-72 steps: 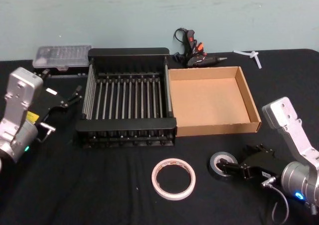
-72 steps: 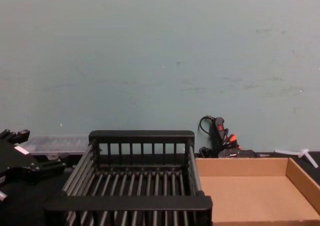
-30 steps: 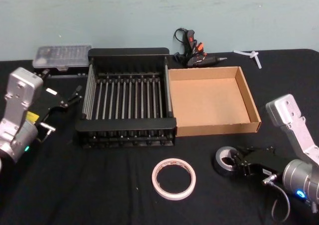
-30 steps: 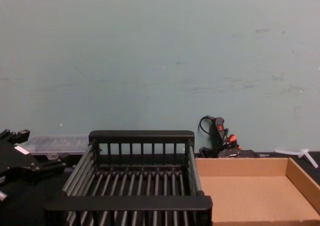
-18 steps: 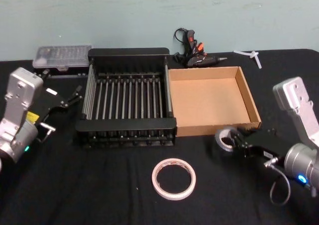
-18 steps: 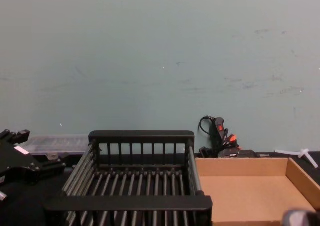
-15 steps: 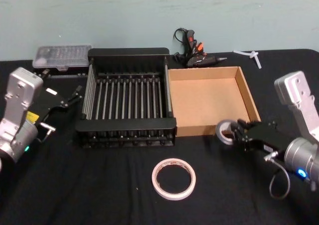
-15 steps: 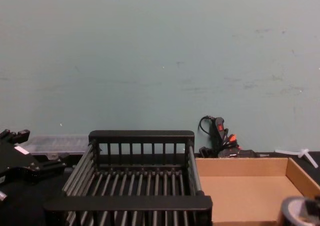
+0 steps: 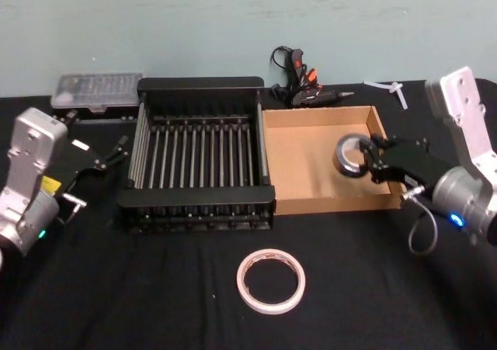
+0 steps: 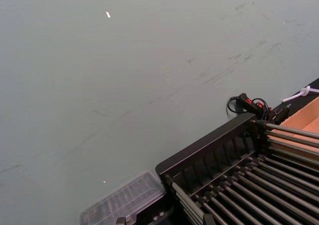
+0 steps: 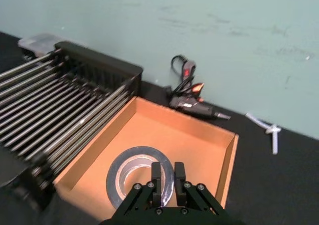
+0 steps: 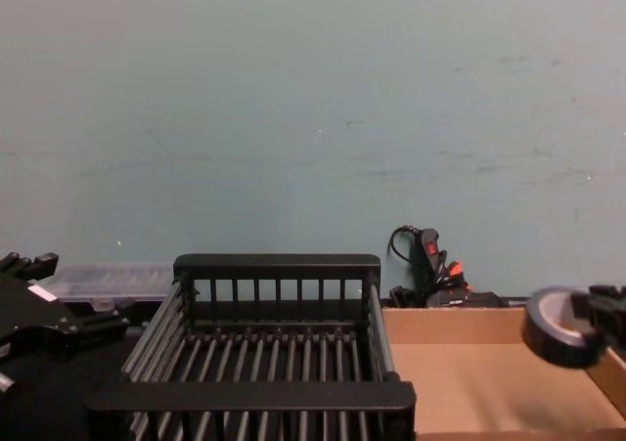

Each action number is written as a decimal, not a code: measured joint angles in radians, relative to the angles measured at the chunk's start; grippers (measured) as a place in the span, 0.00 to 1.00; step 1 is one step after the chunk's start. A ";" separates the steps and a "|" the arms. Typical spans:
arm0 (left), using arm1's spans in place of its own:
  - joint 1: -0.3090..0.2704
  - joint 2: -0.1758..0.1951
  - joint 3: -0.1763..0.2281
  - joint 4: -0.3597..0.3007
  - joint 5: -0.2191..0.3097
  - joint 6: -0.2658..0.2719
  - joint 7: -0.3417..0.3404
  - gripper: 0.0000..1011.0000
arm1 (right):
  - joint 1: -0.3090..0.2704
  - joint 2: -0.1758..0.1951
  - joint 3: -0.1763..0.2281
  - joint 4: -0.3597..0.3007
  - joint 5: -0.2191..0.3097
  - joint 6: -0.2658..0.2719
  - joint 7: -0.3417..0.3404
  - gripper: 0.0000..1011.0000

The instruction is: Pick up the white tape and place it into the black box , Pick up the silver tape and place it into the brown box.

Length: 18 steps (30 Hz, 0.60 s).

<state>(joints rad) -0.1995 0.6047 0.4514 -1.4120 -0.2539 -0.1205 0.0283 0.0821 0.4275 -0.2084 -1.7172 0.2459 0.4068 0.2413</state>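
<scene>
Gripping silver tape (image 9: 351, 155) in right claw (image 9: 370, 162) above brown box (image 9: 326, 202) | glue gun (image 9: 304, 86) behind | left claw (image 9: 116, 150) released

A workshop or robot test bench, black cloth-covered tabletop (image 9: 155, 303) against a plain scuffed pale green wall (image 9: 233, 16), black and orange corded glue gun (image 9: 299, 82), clear plastic case of small bits (image 9: 95, 88), white plastic T-shaped piece (image 9: 390, 88) at the back

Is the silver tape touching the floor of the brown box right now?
Apart. In the chest view the silver tape hangs in the right end effector, with the brown box floor well below it.
</scene>
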 joint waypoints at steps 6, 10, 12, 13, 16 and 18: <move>0.000 0.000 0.000 0.000 0.000 0.000 0.000 0.99 | 0.080 -0.040 -0.020 0.099 -0.043 -0.051 -0.007 0.16; 0.000 0.000 0.000 0.000 0.000 0.000 0.000 0.99 | 0.139 -0.073 -0.040 0.189 -0.075 -0.089 -0.007 0.16; 0.000 0.000 0.000 0.000 0.000 0.000 0.000 0.99 | 0.157 -0.085 -0.046 0.219 -0.083 -0.098 -0.007 0.16; 0.000 0.000 0.000 0.000 0.000 0.000 0.000 0.99 | 0.172 -0.096 -0.051 0.244 -0.089 -0.105 -0.006 0.16; 0.000 0.000 0.000 0.000 0.000 0.000 0.000 0.99 | 0.195 -0.114 -0.057 0.285 -0.098 -0.118 -0.003 0.16; 0.000 0.000 0.000 0.000 0.000 0.000 0.000 0.99 | 0.221 -0.136 -0.066 0.338 -0.114 -0.133 -0.004 0.16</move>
<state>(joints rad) -0.1995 0.6047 0.4514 -1.4120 -0.2538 -0.1205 0.0282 0.3030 0.2915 -0.2746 -1.3790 0.1319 0.2733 0.2374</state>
